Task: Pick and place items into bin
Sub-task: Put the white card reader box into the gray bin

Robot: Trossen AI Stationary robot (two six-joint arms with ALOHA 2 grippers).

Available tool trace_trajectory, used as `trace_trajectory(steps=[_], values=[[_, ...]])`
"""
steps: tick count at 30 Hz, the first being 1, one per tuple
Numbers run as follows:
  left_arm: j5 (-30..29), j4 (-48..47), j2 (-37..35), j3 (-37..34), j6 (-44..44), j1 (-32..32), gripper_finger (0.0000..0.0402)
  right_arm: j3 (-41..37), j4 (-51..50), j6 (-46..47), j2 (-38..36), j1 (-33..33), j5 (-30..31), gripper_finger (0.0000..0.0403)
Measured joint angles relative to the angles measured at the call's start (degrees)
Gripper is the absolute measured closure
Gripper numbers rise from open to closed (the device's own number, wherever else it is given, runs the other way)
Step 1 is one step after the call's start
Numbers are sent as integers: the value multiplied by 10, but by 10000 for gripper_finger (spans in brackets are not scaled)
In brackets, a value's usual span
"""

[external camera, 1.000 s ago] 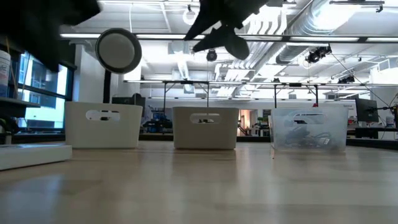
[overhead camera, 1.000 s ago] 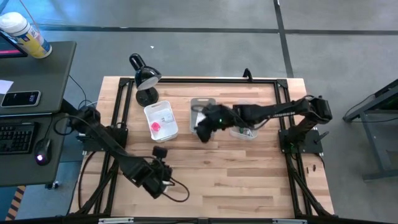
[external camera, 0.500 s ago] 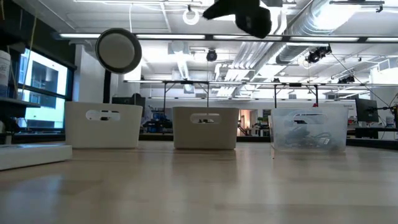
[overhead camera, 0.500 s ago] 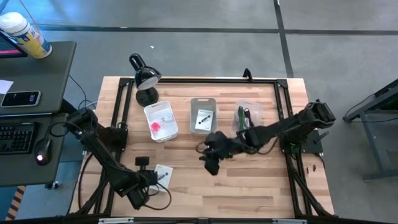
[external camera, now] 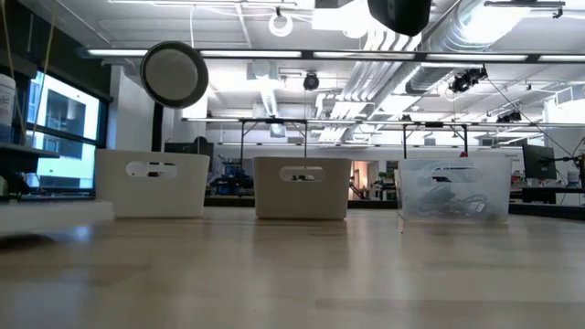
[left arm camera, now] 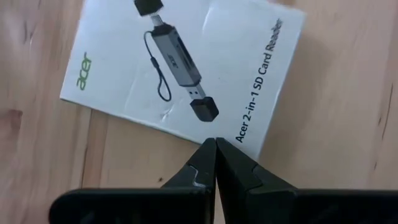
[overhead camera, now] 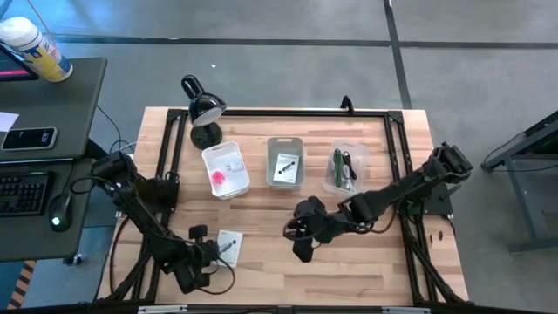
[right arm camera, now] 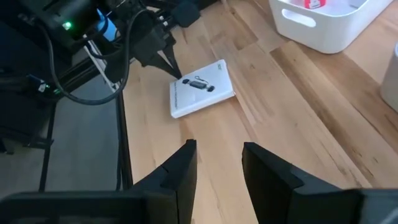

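Note:
A white flat packet [overhead camera: 229, 245] printed with a dark card reader lies flat on the wooden table near its front left. My left gripper [overhead camera: 215, 250] is shut, and its tips [left arm camera: 216, 144] point steeply down at the packet's [left arm camera: 186, 68] edge. My right gripper [overhead camera: 301, 242] hangs open above the table's middle, its fingers [right arm camera: 186, 163] empty and aimed at the packet [right arm camera: 202, 93]. A white bin [overhead camera: 209, 155] holds a pink cube [overhead camera: 218, 179]. Beside it, a grey bin [overhead camera: 284, 140] holds another packet, and a clear bin [overhead camera: 328, 179] holds cords. My left gripper's shut fingertips [right arm camera: 176, 74] stand right at the packet's edge [left arm camera: 245, 144], coming from above at a slant. Whether they touch it, I cannot tell.
A black desk lamp [overhead camera: 205, 112] stands at the far left corner, behind the white bin. The three bins sit in a row across the far half of the table [overhead camera: 366, 270]. A dark frame [overhead camera: 166, 187] runs along the table's sides.
My right gripper has swung from over the bins toward the table's near edge, staying open. My left gripper has drawn off the packet toward the near left corner, sunk and rolled, still shut. The packet, hidden under the arm before, now shows.

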Motion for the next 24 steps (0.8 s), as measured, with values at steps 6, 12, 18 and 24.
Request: trace_trajectory(steps=[6,12,18,24], values=[[-20,8,0,-6,5,0,401,0,-1,4,0,15,15,284],[-61,26,2,-8,28,20,401,0,-17,15,0,19,21,284],[-61,66,2,0,122,72,401,0,-53,38,1,19,30,284],[-53,-52,2,51,144,77,401,0,-131,85,1,25,36,284]])
